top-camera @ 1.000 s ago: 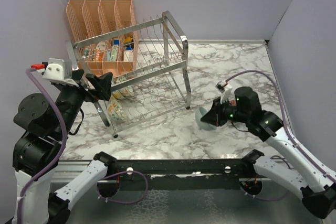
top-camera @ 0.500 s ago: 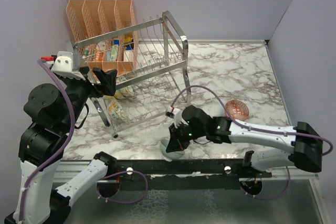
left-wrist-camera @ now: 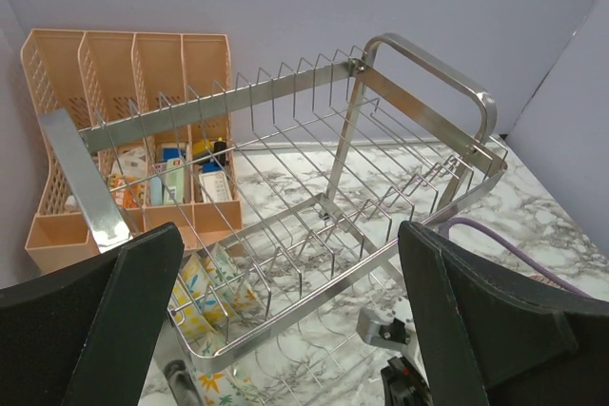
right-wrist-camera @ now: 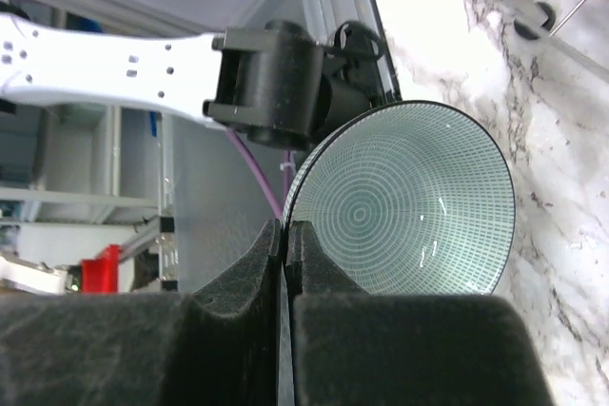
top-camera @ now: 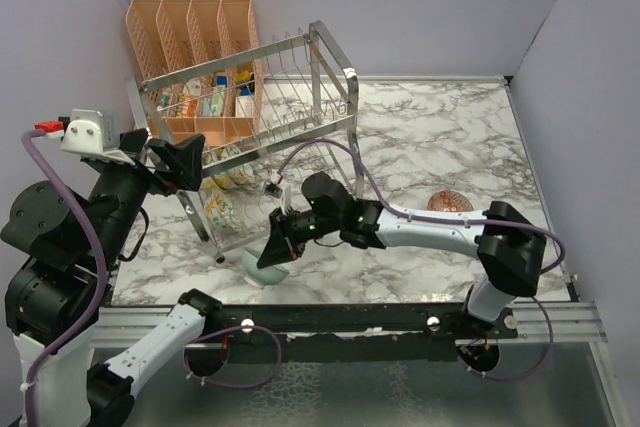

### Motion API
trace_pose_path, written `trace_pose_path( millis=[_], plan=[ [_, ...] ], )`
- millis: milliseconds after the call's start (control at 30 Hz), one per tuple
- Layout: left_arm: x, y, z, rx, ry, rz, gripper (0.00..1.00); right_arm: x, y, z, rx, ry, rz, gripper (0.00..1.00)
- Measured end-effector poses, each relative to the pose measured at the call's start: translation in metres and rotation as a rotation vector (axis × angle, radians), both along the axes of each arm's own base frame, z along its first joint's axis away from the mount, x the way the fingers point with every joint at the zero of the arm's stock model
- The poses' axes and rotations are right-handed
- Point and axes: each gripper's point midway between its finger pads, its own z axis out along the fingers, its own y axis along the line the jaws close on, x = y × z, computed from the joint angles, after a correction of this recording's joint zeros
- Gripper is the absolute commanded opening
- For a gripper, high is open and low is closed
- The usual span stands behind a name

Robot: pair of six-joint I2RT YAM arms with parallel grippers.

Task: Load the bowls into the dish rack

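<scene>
My right gripper is shut on the rim of a teal bowl, held on edge just in front of the chrome dish rack, low at its near left corner. In the right wrist view the jaws pinch the rim and the bowl's ringed teal face shows. Floral bowls stand upright in the rack's lower tier; they also show in the left wrist view. A red-orange bowl sits on the table to the right. My left gripper is open and empty above the rack's left end.
A peach plastic organizer with small bottles stands behind the rack against the back wall; it also shows in the left wrist view. The rack's tall end frame rises on its right. Lavender-grey walls bound the marble table.
My right arm has swept left across the table with the teal bowl, from the right side to the rack's front. The red-orange bowl came into view. My left arm shifted slightly.
</scene>
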Motion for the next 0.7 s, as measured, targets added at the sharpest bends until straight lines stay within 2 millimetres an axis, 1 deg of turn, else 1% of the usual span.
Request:
trace_pose_path(
  millis=[33, 167, 267, 367, 500, 600, 700],
  plan=[
    [-0.001, 0.001, 0.001, 0.001, -0.003, 0.002, 0.99, 0.003, 0.001, 0.0, 0.009, 0.014, -0.002, 0.01],
    [-0.003, 0.003, 0.002, 0.011, -0.005, 0.006, 0.99, 0.028, 0.007, 0.0, 0.067, 0.082, -0.024, 0.01],
    [-0.003, 0.004, 0.001, 0.018, -0.003, 0.008, 0.99, 0.044, 0.009, -0.002, 0.099, 0.121, -0.031, 0.01],
    [-0.003, 0.004, 0.001, 0.022, -0.003, 0.008, 0.99, 0.048, 0.013, -0.008, 0.11, 0.166, -0.016, 0.01],
    [-0.003, 0.004, 0.001, 0.025, -0.004, 0.009, 0.99, 0.052, 0.015, -0.009, 0.129, 0.214, 0.004, 0.01],
    [-0.003, 0.004, 0.001, 0.028, -0.004, 0.009, 0.99, 0.059, 0.014, -0.001, 0.162, 0.236, 0.015, 0.01],
    [-0.003, 0.004, 0.001, 0.029, -0.004, 0.01, 0.99, 0.076, 0.012, 0.011, 0.212, 0.24, -0.001, 0.01]
  ],
)
